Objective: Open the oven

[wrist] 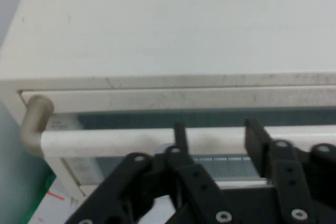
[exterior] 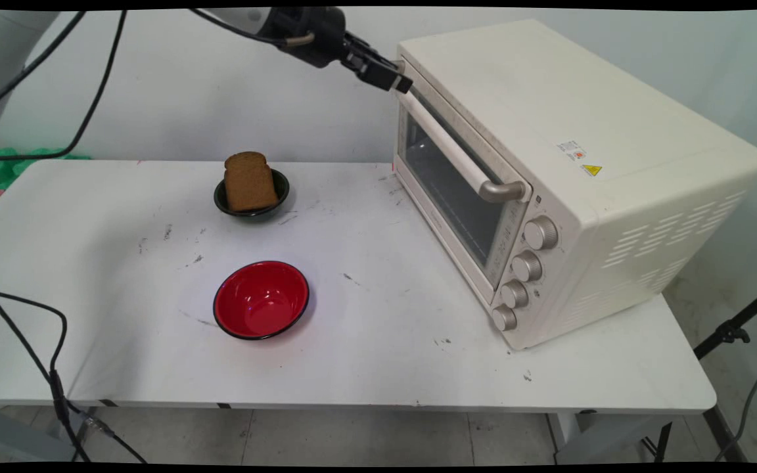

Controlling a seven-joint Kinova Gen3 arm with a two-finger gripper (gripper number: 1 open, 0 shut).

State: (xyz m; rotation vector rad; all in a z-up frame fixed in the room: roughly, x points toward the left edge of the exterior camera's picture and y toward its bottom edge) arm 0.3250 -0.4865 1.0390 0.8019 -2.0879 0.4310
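The white table (exterior: 365,368) is a broad, scuffed slab flecked with dark marks. On its right side stands the cream toaster oven (exterior: 582,151), a boxy metal shell with louvre slots in its side, a glass door (exterior: 447,187) shut tight, and 4 round silvery knobs (exterior: 523,269) in a column down the front panel. I am up at the oven's top left corner, where the door handle (wrist: 121,141) runs: a pale rounded bar on bent metal posts.

My gripper (wrist: 218,140) is spread partly apart, and my 2 black fingers (wrist: 255,142) reach past the bar with a length of it showing between them, though I cannot tell whether either pad touches it. I have nothing clamped. Nothing stands between me and the handle.

Well away on the table, near its middle, lies the red bowl (exterior: 261,300), glossy inside, dark-rimmed, with nothing in it. Behind it, nearer the wall, the smaller black bowl (exterior: 251,194) holds 1 brown bread slice (exterior: 248,182), standing tilted on edge with its domed crust up.

Black cables (exterior: 37,328) trail across the left.
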